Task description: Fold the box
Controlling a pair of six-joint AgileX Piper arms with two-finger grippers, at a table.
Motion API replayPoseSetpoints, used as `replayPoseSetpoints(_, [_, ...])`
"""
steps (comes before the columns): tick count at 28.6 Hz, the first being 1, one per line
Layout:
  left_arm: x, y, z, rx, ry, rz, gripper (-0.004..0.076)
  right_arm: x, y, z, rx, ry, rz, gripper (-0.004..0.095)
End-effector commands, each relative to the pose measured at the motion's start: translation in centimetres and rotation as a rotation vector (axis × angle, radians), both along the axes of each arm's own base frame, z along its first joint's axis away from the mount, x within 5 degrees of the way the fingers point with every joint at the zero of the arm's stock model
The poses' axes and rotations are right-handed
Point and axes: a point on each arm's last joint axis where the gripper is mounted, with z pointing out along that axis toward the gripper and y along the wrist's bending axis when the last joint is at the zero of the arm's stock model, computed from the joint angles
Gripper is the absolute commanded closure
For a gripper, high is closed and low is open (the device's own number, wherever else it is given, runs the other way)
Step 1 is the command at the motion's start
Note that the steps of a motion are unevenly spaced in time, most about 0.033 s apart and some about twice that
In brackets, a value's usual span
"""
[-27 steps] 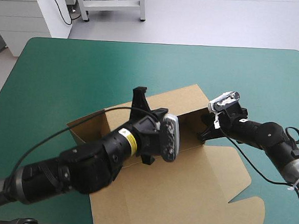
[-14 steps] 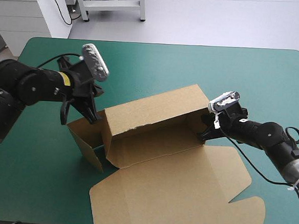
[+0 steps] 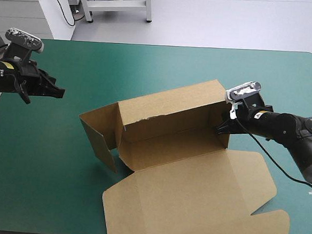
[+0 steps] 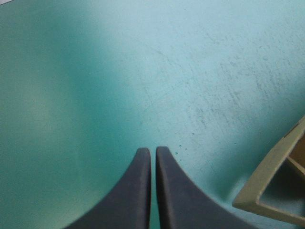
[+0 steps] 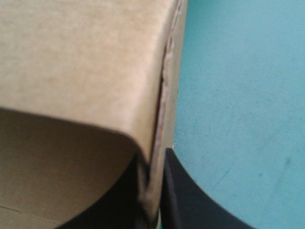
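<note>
Box [image 3: 184, 167] sits mid-table from above, back wall raised, lid flat; your right gripper [image 3: 223, 127] clamps its right wall, your left gripper [image 3: 58, 92] well apart. Left wrist: fingers [image 4: 143, 191] pressed together, empty, over teal-green cover [image 4: 95, 71]. Right wrist: board pinched.

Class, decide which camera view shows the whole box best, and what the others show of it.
The high view: the box shows nearly whole, back wall raised, lid flat. The right wrist view shows only a wall edge held in the right gripper. The left wrist view catches just a corner beside the shut left gripper.
</note>
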Motion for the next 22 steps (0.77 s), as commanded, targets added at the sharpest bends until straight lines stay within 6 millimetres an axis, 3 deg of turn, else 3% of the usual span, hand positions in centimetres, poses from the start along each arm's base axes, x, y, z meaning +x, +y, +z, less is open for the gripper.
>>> replayPoseSetpoints(1, [-0.9, -0.3, 1.9, -0.04, -0.096, 0.001, 0.0712, -0.1, -0.5, 3.4, 0.05, -0.04, -0.107, 0.0927])
replayPoseSetpoints(3, [-0.9, -0.3, 1.9, -0.04, -0.096, 0.001, 0.0712, 0.3, -0.9, 3.7, 0.013, 0.02, -0.15, 0.0927])
replayPoseSetpoints(10, [-0.9, -0.3, 1.9, -0.041, -0.096, 0.001, 0.0717, 2.9, -0.3, 1.2, -0.031, 0.245, -0.166, 0.0928])
replayPoseSetpoints(22, [-0.9, -0.4, 1.9, -0.038, -0.096, -0.006, 0.0717, 9.4, 0.7, 0.7, -0.013, 0.126, -0.186, 0.0926])
